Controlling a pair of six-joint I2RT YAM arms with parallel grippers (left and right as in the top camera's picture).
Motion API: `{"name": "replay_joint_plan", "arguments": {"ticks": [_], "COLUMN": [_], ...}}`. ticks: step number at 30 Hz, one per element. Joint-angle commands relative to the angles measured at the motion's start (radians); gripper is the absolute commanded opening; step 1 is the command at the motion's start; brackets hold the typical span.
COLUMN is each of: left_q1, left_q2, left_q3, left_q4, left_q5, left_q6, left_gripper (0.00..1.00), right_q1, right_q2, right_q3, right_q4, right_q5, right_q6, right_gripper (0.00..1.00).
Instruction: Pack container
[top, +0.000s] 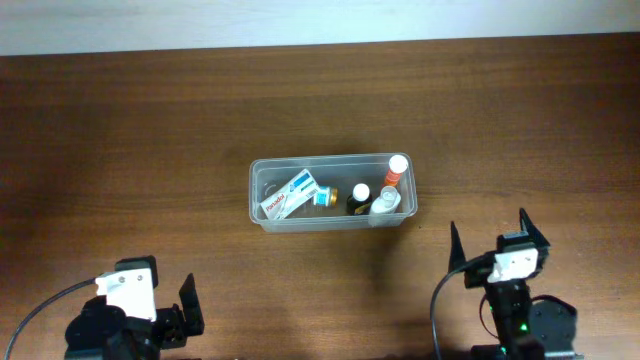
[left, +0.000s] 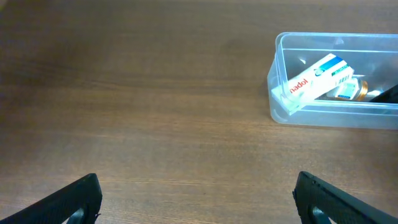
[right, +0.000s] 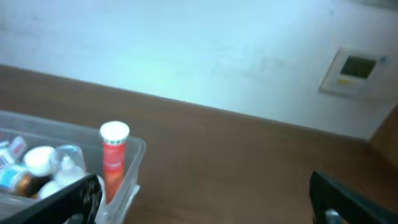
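The clear plastic container (top: 263, 190) sits at the table's middle. It holds a white and blue box (top: 290, 195), a small amber bottle (top: 327, 196), a dark bottle with a white cap (top: 359, 197), a white bottle with a clear cap (top: 384, 203) and an orange tube with a white cap (top: 396, 170) leaning in the right corner. The container also shows in the left wrist view (left: 283, 106) and in the right wrist view (right: 134, 165). My left gripper (top: 170, 300) is open and empty near the front left edge. My right gripper (top: 492, 232) is open and empty, front right of the container.
The dark wooden table (top: 130, 150) runs to a pale wall at the back. A white wall plate (right: 354, 70) shows in the right wrist view. Cables trail from both grippers at the front edge.
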Motion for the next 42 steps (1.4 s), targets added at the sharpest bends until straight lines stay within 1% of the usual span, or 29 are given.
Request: {"name": "replay_joint_plan", "arguments": {"ticks": [1,3,7,42], "left_q1": [0.002,0.002,0.002,0.001], "left_q2": [-0.005,-0.005,-0.005,-0.01], "left_q3": [-0.005,-0.005,-0.005,-0.012], "left_q4": [0.0,0.0,0.0,0.004], "left_q5": [0.013,0.013,0.013,0.01], "left_q6": [0.016,0.016,0.016,0.016], "left_gripper": [0.99,0.99,0.99,0.99], "right_q1": [0.007,0.007,0.007,0.007], "right_q2": [-0.008,-0.008,-0.007,-0.005], "right_q3": [-0.118,-0.177,-0.186,-0.186], "right_q4": [0.107,0.177,0.155,0.156], "right_q5": [-0.013,-0.014,-0.013,-0.012], "right_q6": [-0.039,-0.039,-0.036,-0.036], "right_gripper": [0.98,0.98,0.98,0.98]}}
